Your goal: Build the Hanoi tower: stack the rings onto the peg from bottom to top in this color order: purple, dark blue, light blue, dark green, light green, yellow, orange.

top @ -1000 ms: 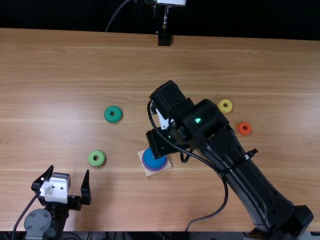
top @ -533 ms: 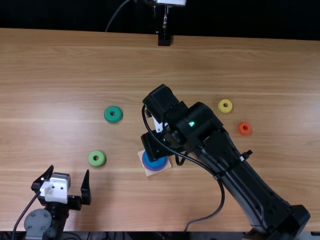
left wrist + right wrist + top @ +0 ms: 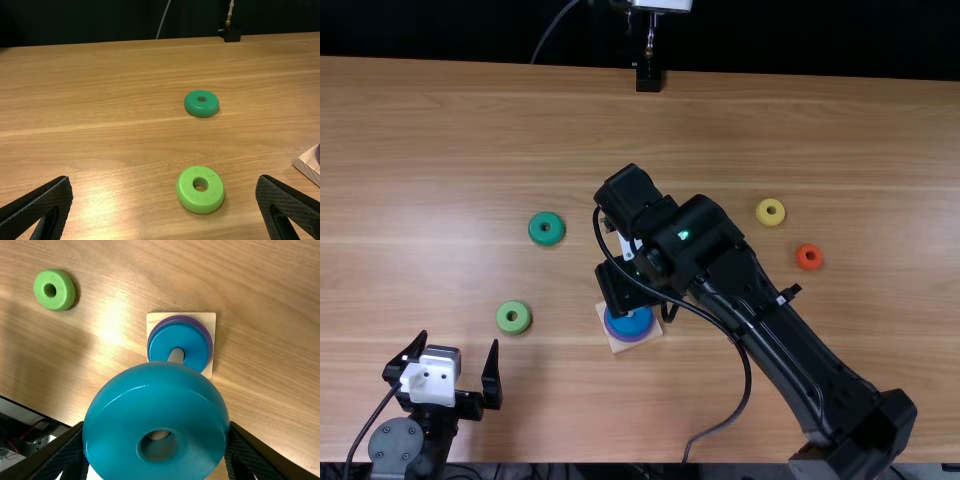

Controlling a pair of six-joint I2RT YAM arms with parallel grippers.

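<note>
Wood with fine, streaky grain formed the worktop point(image 3: 470, 130); on it lay smooth, round-edged rings, the dark green ring point(image 3: 555, 236) and light green ring point(image 3: 200, 206) on the left, the yellow ring point(image 3: 779, 217) and orange ring point(image 3: 801, 259) on the right. The square, pale wooden base point(image 3: 211, 322) carried the purple ring point(image 3: 181, 318), topped by the dark blue ring point(image 3: 164, 344), the peg point(image 3: 175, 356) rising through both. The right gripper point(image 3: 620, 288) was clamped on the light blue ring point(image 3: 112, 420) (a plump, glossy doughnut of a thing), whose bulk hid part of the peg. Something pale glimmered through its hole, too little to identify. The left gripper point(image 3: 459, 340) stood wide apart. In the left wrist view, the base was cut off.
</note>
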